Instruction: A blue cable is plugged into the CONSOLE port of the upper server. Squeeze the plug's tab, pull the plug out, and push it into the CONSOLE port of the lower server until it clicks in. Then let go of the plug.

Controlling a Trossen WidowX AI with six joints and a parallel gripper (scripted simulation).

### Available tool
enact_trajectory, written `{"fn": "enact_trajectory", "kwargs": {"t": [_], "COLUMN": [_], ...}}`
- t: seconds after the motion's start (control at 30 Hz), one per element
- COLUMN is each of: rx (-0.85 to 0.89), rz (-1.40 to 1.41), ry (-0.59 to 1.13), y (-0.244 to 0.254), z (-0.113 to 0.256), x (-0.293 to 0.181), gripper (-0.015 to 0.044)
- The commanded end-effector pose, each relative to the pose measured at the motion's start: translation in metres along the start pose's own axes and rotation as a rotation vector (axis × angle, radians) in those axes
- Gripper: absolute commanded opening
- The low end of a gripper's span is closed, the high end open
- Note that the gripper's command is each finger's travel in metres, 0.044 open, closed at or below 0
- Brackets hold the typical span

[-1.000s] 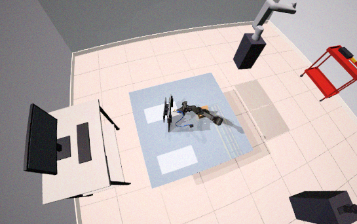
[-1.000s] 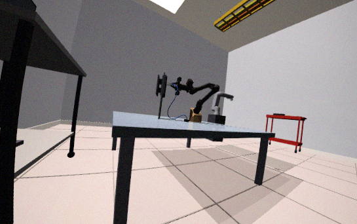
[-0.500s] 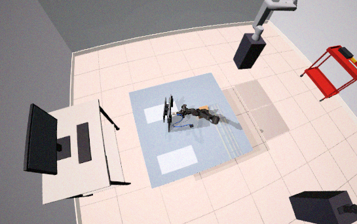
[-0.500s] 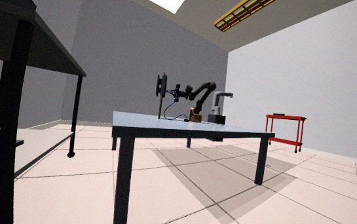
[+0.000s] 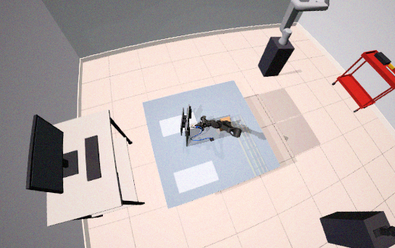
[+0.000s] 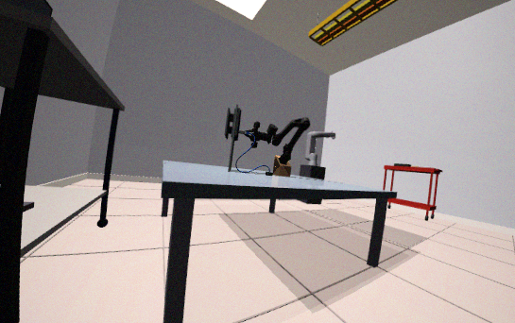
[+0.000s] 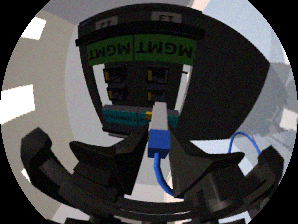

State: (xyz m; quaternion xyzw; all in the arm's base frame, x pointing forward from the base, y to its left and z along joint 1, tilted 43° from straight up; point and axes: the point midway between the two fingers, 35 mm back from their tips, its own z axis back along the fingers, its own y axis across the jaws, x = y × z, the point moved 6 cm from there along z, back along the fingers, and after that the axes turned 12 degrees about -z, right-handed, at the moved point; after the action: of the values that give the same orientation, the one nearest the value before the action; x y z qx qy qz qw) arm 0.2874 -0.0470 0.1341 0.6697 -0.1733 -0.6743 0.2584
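I have my gripper (image 5: 198, 125) (image 6: 250, 133) (image 7: 157, 127) closed on the plug (image 7: 159, 142), its long axis running toward the server panel (image 5: 188, 127) (image 6: 237, 118) (image 7: 137, 82), nose overlapping the panel's teal strip (image 7: 120, 116) in my wrist view, though whether it touches the panel I cannot tell

Black jointed arm (image 5: 217, 124) (image 6: 296, 129): elbow bent high above table (image 6: 253, 181). Black gripper (image 5: 198, 125) (image 6: 249, 134) (image 7: 157, 127) reaches out above table, fingers closed on plug.
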Motion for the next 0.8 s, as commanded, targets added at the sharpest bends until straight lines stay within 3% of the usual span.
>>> {"fn": "enact_trajectory", "kwargs": {"t": [0.0, 0.77], "rx": [-0.001, 0.0], "rz": [-0.002, -0.002], "ry": [0.019, 0.031], "y": [0.0008, 0.0008], "z": [-0.0032, -0.0122], "x": [0.0005, 0.0006], "gripper": [0.0, 0.0]}}
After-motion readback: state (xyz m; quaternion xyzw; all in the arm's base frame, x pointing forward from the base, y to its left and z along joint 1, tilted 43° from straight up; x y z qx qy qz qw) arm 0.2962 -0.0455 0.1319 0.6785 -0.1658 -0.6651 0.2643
